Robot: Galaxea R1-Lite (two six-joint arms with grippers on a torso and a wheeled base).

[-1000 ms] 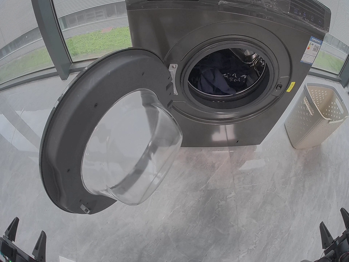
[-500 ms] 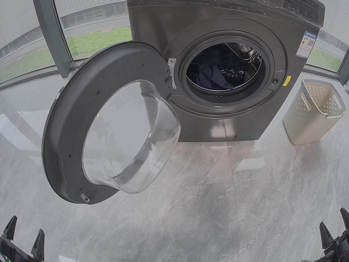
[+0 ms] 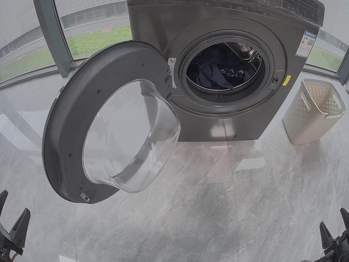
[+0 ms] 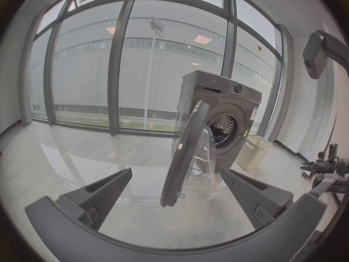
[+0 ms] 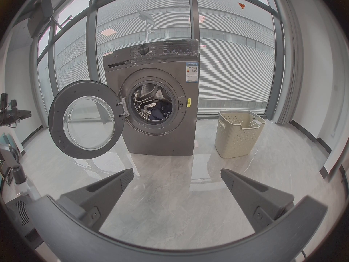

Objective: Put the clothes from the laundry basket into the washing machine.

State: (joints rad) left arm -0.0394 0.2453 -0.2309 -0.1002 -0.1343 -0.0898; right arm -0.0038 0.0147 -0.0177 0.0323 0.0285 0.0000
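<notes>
Door (image 3: 109, 124) at centre left could clip the left gripper (image 3: 13, 205) if it reaches forward; it and the right gripper (image 3: 332, 219) gape empty.

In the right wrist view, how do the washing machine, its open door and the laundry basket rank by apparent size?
1. washing machine
2. open door, which swings out towards the camera, so it may look larger than it is
3. laundry basket

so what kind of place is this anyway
Likely a laundry corner in a lab or showroom rather than a home: a washer with its door open, a basket beside it, and tall windows behind.
</notes>
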